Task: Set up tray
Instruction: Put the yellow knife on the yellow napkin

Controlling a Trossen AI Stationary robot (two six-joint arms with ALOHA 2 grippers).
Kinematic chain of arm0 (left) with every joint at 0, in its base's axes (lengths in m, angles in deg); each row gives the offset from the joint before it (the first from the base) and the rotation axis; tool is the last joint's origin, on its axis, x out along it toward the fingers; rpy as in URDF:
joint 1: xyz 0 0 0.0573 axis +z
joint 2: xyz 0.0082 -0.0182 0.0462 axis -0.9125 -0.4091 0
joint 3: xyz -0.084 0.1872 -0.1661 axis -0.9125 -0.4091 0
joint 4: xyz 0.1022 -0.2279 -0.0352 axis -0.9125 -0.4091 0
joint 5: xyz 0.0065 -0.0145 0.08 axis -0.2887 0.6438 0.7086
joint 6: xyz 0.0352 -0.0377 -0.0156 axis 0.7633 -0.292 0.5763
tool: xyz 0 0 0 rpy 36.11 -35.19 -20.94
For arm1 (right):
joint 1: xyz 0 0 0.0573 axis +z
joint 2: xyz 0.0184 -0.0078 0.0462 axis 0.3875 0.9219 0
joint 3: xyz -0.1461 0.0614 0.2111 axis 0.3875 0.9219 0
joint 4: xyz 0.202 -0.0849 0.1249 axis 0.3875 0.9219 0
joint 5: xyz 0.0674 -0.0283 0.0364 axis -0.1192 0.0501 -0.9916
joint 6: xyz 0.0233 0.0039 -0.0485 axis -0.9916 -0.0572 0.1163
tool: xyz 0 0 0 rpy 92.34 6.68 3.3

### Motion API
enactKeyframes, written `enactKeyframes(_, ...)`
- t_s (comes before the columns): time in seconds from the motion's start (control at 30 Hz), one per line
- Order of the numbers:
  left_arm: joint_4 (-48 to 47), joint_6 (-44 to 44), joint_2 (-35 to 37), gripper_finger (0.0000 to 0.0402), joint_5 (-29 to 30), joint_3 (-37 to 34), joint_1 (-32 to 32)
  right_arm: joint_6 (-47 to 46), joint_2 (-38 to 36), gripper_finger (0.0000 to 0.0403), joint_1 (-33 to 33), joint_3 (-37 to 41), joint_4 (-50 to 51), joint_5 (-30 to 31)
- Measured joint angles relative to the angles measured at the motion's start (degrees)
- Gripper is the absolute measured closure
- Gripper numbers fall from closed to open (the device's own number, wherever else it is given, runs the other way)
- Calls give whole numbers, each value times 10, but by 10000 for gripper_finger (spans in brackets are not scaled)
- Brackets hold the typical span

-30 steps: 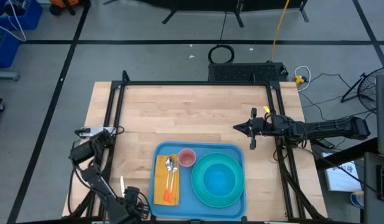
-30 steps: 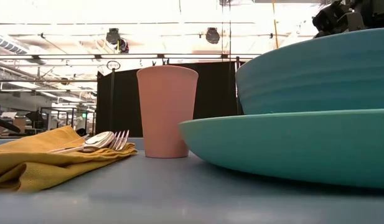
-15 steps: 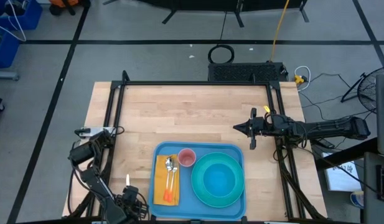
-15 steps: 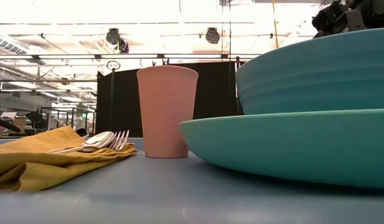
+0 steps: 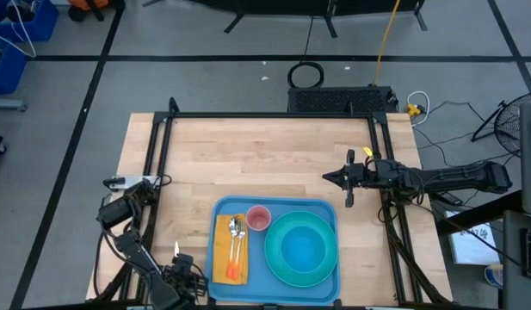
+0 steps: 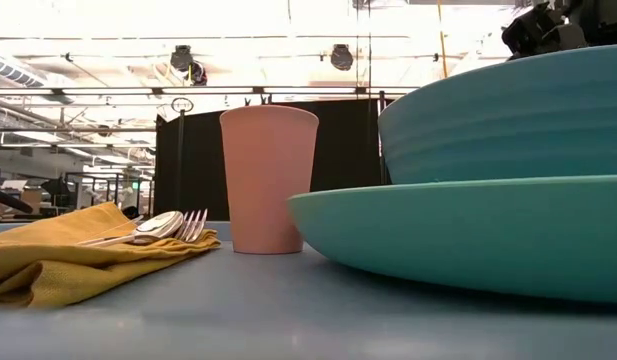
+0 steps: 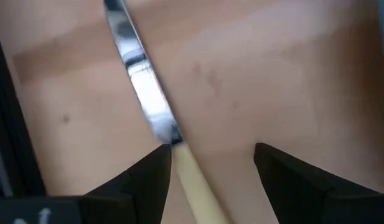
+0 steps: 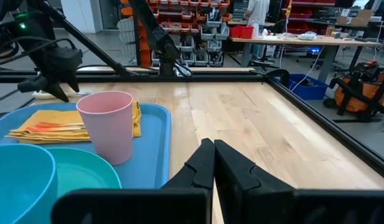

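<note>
1. High view: we see the tray at the near middle of the wooden table, carrying a yellow napkin with a spoon and fork on it, a pink cup just beside the napkin, and a teal plate with a blue bowl inside. The left gripper sits low at the table's near left corner, just beside the tray's left edge, with a knife at its tip. The right gripper waits over the table past the tray's far right corner
2. Low view: we see the tray floor in front, napkin with spoon and fork on the left, cup upright in the middle, plate and bowl on the right. No readable writing here
3. Left wrist view: we see the left gripper with fingers spread fairly wide, the knife lying on the wood, its pale handle running between them; we cannot tell if either finger touches it
4. Right wrist view: we see the right gripper with fingers pressed together, holding nothing, just off the tray rim. Cup stands on the tray near the napkin. No labels legible anywhere
</note>
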Motion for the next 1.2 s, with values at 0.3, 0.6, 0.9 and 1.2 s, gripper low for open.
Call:
enactKeyframes(0.3, -32, 48, 31, 163, 62, -2, 24, -1, 0, 403, 0, 0, -8, 0)
enactKeyframes(0.6, -190, 26, 147, 163, 200, 0, -17, 0, 0, 403, 0, 0, -16, 0)
enactKeyframes(0.9, -112, 9, 242, 163, 132, -124, -53, 0, 0, 403, 0, 0, -15, 0)
enactKeyframes(1.2, -17, 45, 346, 163, 217, -278, -24, -2, 0, 403, 0, 0, -8, 1)
